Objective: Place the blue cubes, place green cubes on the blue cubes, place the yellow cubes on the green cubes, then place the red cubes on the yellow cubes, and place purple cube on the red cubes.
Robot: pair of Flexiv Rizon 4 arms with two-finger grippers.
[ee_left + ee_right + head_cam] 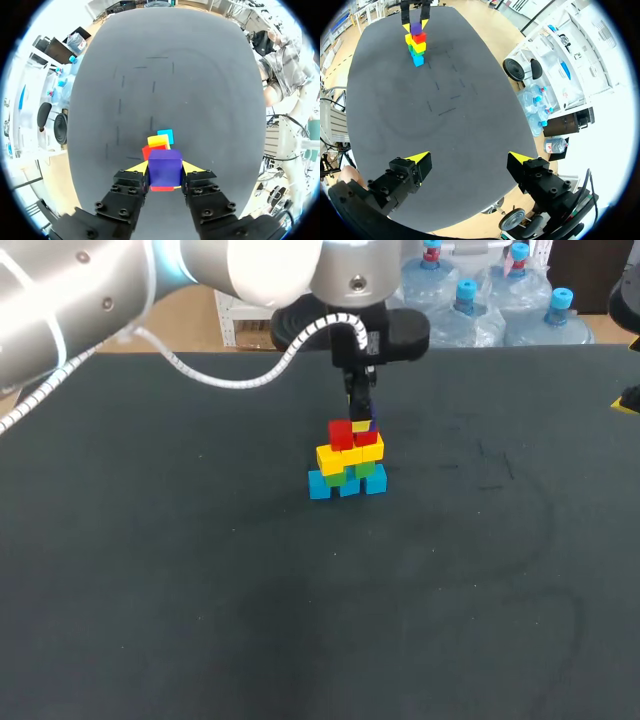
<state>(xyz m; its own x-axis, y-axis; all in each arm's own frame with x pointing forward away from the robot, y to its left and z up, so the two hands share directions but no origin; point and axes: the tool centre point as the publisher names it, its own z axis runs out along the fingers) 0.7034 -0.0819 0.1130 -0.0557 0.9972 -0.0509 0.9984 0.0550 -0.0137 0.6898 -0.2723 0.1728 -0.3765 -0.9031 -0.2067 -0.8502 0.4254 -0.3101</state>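
**Left claw clamped on purple, over the stack top**

Left gripper (163, 170): both yellow-tipped fingers press the purple cube (165, 164) from two sides, spread to the cube's width. In the left wrist view the cube fills the gap between the tips.

Directly under the claw: red cubes (148, 152), showing past the purple's edges. Can't tell if purple is seated on them or just above.

Just ahead of the tips and lower: yellow cubes (158, 141), then one corner of the blue cubes (165, 134).

Head view shows the tiers below the claw: red on top, yellow under it, green cubes (351, 473) next, blue on the table (200, 590).

Right gripper (470, 158): fingers spread wide, nothing between them. It sits over the table edge, and the stack is well apart, far ahead of its tips.
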